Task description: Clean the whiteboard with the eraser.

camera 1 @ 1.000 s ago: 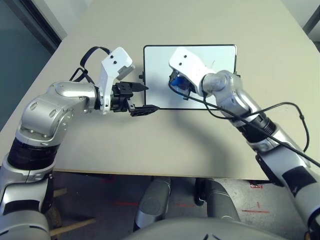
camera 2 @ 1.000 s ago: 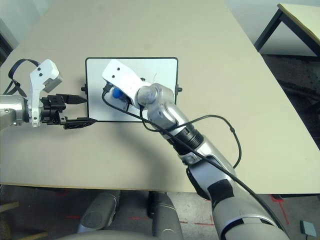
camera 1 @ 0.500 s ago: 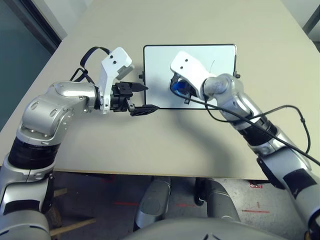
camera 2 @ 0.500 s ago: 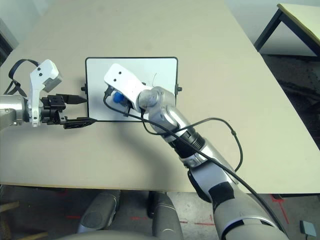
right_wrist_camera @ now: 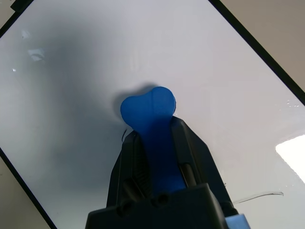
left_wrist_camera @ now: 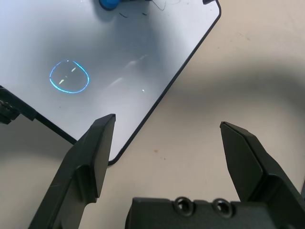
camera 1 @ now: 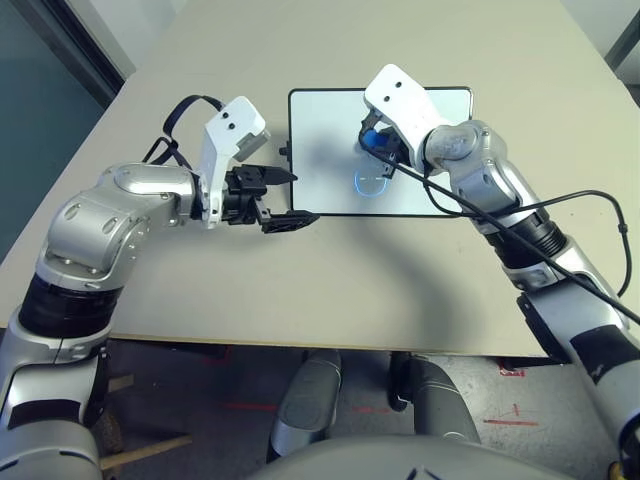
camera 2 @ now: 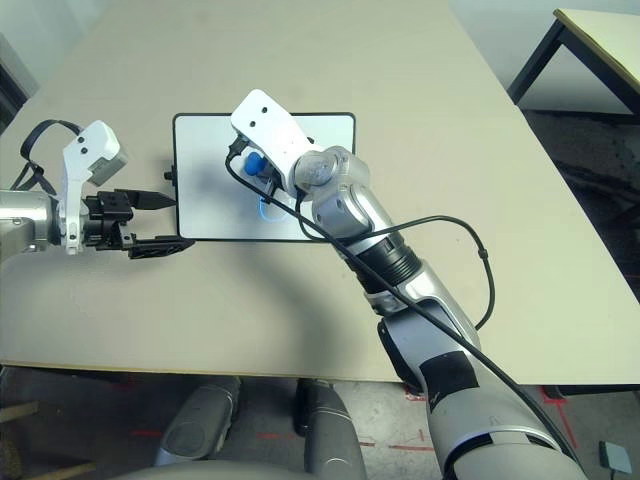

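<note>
- Beige matte tabletop is seen carrying a rectangular white whiteboard with thin black frame.
- Small bright blue eraser block is pinched by the right gripper, pressed onto the whiteboard.
- Left gripper is spread wide, empty, beside the whiteboard's near corner.

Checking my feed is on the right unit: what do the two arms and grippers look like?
Both arms have silver, rounded forearm shells with black bands at the joints. Each wrist carries a white angular camera housing. The left gripper and the right gripper each have two black fingers. Loose black cables loop beside the left wrist and trail along the right forearm.
</note>
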`<move>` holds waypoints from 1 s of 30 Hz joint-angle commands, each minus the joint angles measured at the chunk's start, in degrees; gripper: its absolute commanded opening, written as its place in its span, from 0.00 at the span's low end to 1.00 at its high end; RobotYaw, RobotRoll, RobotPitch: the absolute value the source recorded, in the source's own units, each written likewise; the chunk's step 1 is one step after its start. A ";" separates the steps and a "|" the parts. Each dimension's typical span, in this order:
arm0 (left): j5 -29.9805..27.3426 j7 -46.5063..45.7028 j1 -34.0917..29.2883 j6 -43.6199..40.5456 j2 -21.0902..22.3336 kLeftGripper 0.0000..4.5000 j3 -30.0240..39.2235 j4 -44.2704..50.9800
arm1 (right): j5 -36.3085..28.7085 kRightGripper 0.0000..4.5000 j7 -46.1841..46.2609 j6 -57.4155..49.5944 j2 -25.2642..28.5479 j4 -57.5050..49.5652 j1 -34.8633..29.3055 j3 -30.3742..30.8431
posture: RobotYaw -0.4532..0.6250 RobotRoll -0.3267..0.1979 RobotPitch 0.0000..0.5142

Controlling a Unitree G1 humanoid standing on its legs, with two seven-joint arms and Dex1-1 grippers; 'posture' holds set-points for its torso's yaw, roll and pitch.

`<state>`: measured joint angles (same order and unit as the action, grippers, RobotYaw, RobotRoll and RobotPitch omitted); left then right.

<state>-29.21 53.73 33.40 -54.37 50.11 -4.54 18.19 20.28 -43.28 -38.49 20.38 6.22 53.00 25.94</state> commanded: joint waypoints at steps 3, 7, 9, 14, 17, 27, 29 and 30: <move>0.12 -0.03 0.20 -0.03 -0.26 1.00 -0.80 0.31 | 0.38 0.18 -2.22 -5.40 0.77 -1.85 -7.06 3.59 | 0.59 0.62 0.34; 0.04 -0.15 0.26 -0.27 -0.30 1.00 -0.80 0.43 | 0.39 0.18 -3.22 -7.12 1.03 -4.91 -8.83 4.44 | 0.59 0.62 0.35; -0.08 -0.25 0.35 -0.53 -0.36 1.00 -0.75 0.57 | 0.36 0.18 -3.46 -7.49 1.22 -5.34 -8.75 4.31 | 0.59 0.62 0.35; -0.14 -0.40 0.41 -0.74 -0.41 1.00 -0.67 0.74 | 0.03 0.18 -3.26 -7.53 1.88 -3.48 -5.77 1.92 | 0.59 0.62 0.35; -0.21 -0.48 0.40 -0.82 -0.40 1.00 -0.63 0.82 | -0.35 0.18 -2.73 -7.26 2.42 -1.62 -3.63 0.32 | 0.59 0.62 0.35; -0.32 -0.73 0.46 -1.06 -0.56 1.00 -0.60 1.00 | -1.08 0.18 -0.91 -7.21 5.28 0.76 -1.05 -3.43 | 0.59 0.62 0.35; -0.34 -0.73 0.48 -1.01 -0.56 1.00 -0.63 0.96 | -1.19 0.18 -0.95 -7.54 5.62 0.28 -1.90 -3.26 | 0.59 0.62 0.35; -0.34 -0.70 0.51 -0.96 -0.56 1.00 -0.65 0.89 | -1.24 0.18 -1.02 -7.72 5.73 -0.12 -2.37 -3.06 | 0.59 0.62 0.36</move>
<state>-29.37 52.83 33.75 -54.99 49.49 -4.73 18.24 18.57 -45.07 -43.63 24.98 3.14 53.29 22.62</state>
